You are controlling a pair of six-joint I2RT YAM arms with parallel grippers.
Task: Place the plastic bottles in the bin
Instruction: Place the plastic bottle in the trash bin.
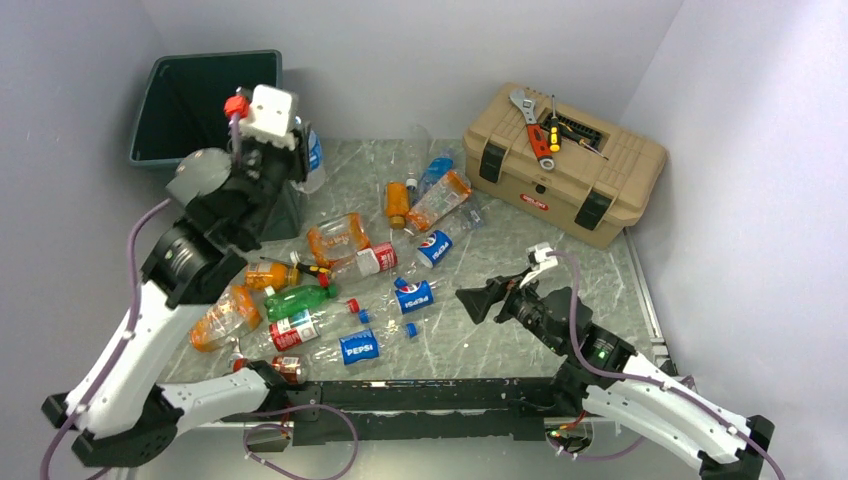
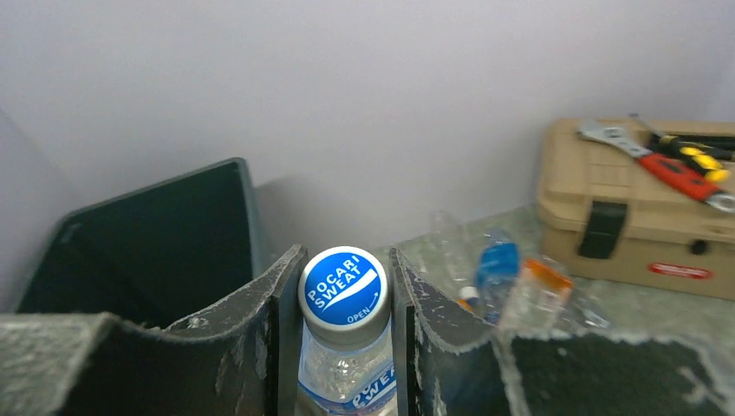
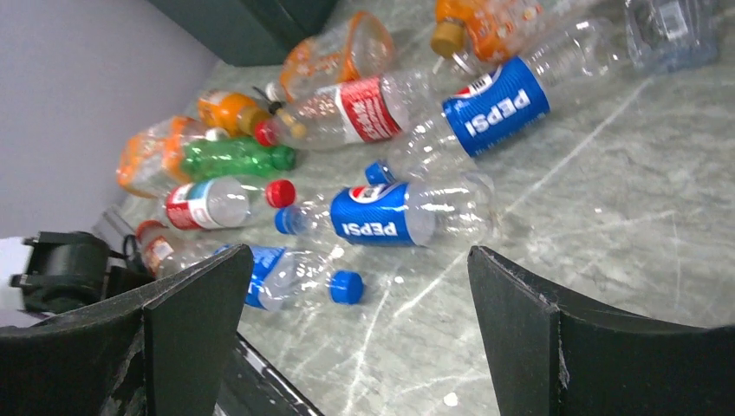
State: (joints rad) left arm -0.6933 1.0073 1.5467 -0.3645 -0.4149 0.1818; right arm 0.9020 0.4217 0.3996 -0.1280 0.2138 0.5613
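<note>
The table [image 1: 520, 345] fills the middle of the top view. The bin [image 1: 175, 100] stands in its upper left corner and a tan toolbox [image 1: 630, 160] in the upper right.

The left arm [image 1: 150, 310] rises from its base at lower left and bends up toward the bin, wrist lifted high. The left gripper [image 2: 347, 253] is clamped on an upright Pocari bottle [image 2: 344, 293] just below its blue cap. In the top view the bottle hangs just right of the bin's near right corner, off the table.

The right arm [image 1: 640, 385] lies low from lower right toward the centre, its wrist pointing left. The right gripper [image 3: 360, 253] hovers well above the table with jaws wide apart and nothing between them.

The other bottles [image 1: 295, 300] lie on their sides across the table's left and middle. One Pepsi bottle [image 3: 381, 215] is near the right gripper, just ahead of it.

A wrench [image 1: 530, 125] and screwdrivers [image 1: 553, 130] lie on the toolbox lid.
</note>
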